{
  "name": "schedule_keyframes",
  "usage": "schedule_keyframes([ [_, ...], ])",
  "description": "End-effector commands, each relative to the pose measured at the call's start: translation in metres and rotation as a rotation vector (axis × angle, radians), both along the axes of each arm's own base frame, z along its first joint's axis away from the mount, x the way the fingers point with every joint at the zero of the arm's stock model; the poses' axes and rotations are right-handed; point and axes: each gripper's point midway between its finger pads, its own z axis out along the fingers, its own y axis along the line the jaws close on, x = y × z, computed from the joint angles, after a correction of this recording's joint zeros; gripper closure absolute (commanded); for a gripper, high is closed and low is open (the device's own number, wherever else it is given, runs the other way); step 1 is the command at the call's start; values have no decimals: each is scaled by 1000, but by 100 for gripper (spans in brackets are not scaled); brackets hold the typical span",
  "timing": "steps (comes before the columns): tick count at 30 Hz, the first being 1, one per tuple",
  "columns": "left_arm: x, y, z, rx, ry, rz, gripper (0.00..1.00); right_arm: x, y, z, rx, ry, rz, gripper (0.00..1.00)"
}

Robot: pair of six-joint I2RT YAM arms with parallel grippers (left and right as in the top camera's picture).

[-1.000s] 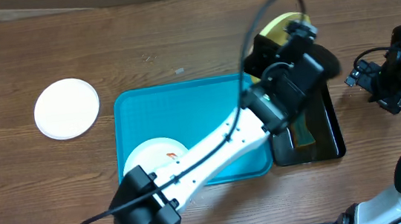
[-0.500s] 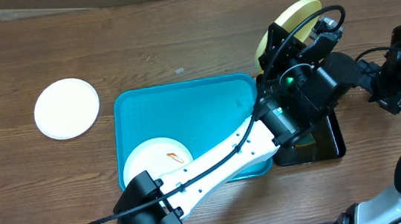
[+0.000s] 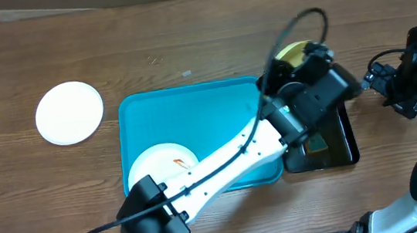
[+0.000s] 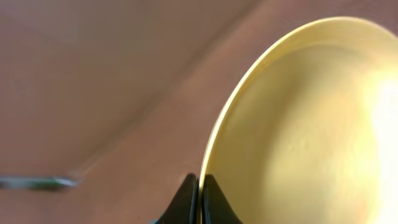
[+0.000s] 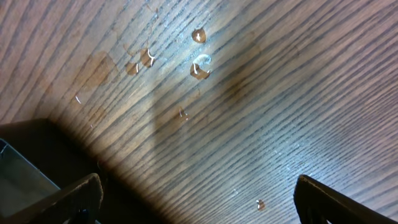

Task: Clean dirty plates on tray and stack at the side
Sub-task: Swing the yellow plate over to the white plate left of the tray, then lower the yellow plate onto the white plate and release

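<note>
Left jaws clamp the rim of the pale yellow-green round plate, held on edge above them, presumably for rinsing; right jaws gape wide, empty.

The left gripper is drawn back and lower. The yellow plate it pinches shows less than a moment ago, mostly hidden behind the gripper.

No legible text or labels anywhere.
</note>
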Motion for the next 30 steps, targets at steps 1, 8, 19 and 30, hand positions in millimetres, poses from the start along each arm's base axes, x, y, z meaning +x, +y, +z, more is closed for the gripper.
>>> schedule_keyframes([
  [1, 18, 3, -25, -370, 187, 108, 96, 2, 0, 1, 2, -7, 0, 0],
  [8, 62, 57, -49, -702, 514, 179, 96, 2, 0, 1, 2, -7, 0, 0],
  [19, 97, 318, -73, -1000, 626, 743, 96, 2, 0, 1, 2, -7, 0, 0],
  [30, 4, 558, -99, -987, 480, 1333, 96, 2, 0, 1, 2, -7, 0, 0],
])
